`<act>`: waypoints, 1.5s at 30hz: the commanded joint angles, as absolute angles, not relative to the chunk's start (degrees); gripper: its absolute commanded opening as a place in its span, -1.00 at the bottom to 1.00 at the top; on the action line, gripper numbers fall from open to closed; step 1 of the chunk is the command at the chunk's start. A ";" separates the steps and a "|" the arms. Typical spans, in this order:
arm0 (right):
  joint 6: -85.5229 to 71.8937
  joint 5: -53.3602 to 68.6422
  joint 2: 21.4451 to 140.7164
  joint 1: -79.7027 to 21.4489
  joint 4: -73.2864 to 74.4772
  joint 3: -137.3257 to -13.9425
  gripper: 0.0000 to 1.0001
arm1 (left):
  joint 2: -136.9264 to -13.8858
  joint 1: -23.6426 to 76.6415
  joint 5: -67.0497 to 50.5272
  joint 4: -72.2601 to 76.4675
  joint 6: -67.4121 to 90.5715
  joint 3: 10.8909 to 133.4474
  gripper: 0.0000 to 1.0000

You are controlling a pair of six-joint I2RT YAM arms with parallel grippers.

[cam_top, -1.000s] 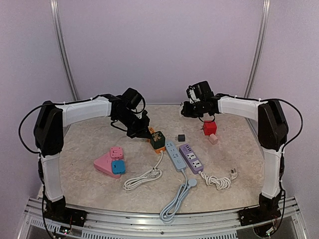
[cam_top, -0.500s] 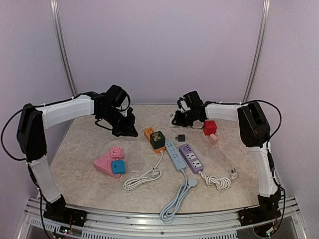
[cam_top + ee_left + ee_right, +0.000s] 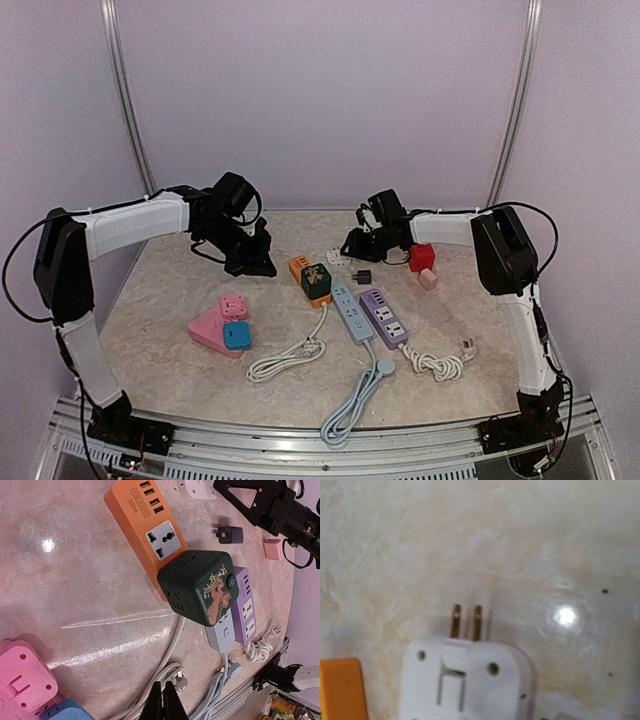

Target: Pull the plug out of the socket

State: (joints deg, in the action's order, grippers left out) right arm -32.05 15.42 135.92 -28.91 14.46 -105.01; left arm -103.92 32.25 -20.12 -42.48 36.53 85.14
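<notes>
Marbled beige table (image 3: pixel 170 300), lilac walls. The white plug (image 3: pixel 470 682) lies flat on the table, prongs bare, out of the orange socket strip (image 3: pixel 145 525) and just beside it. The right gripper (image 3: pixel 352 247) hovers over it; its jaw width cannot be told and no hold is evident. The left gripper (image 3: pixel 162 705) is closed and empty. Recommended: withdraw straight up, clear of the plug. A black adapter (image 3: pixel 230 533) and a green cube (image 3: pixel 197 587) crowd close by.

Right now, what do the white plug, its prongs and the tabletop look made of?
White plug: probably moulded plastic, smooth with a soft sheen, rounded corners and small recessed holes.
Prongs: metal, brass- or copper-coloured, flat and shiny.
Tabletop: polished marble or a marble-print laminate, with cream veining and a sharp lamp glare.
</notes>
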 commanded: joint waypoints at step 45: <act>-20.34 -6.65 130.46 -49.31 38.48 -113.25 0.66 | -105.82 29.36 -22.37 -37.38 39.42 80.47 -0.94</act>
